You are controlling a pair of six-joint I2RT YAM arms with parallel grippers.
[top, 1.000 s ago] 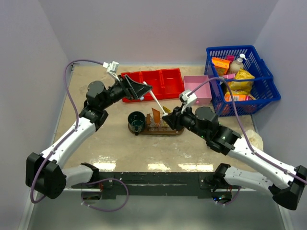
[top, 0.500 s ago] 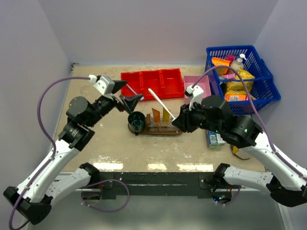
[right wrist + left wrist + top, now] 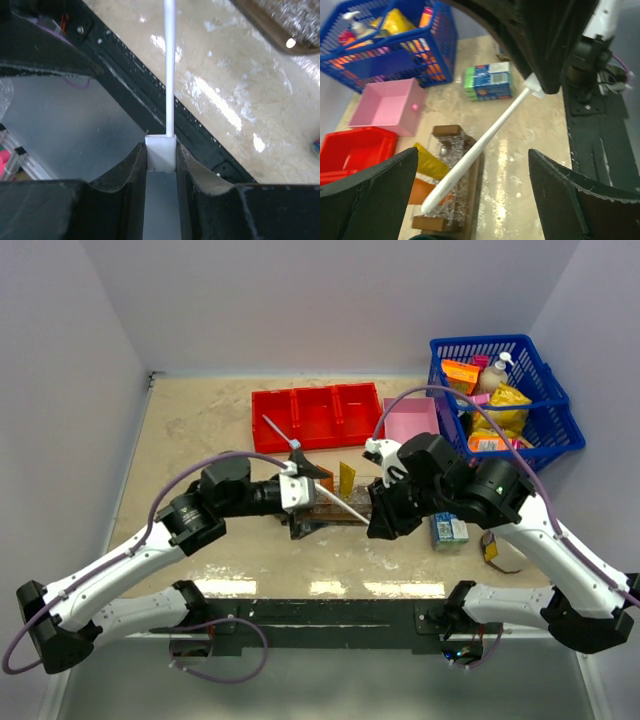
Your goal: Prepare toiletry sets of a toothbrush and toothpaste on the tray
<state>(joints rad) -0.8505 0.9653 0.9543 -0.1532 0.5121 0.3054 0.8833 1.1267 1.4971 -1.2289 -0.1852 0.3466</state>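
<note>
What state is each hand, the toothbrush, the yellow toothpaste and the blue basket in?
left hand, open, holding nothing
right hand, shut on the toothbrush
toothbrush, held by one end, other end over the tray
yellow toothpaste, propped up, not held
blue basket, filled with goods

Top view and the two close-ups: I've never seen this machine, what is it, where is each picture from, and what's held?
Two robot arms bolted at a table's near edge. One picture looks down from above; the other two come from cameras on each wrist. The right gripper is shut on the end of a white toothbrush, angled toward the brown tray. The left gripper is open and holds nothing. Toothpaste tubes sit at the tray; behind are a red bin, a pink box and a blue basket.
</note>
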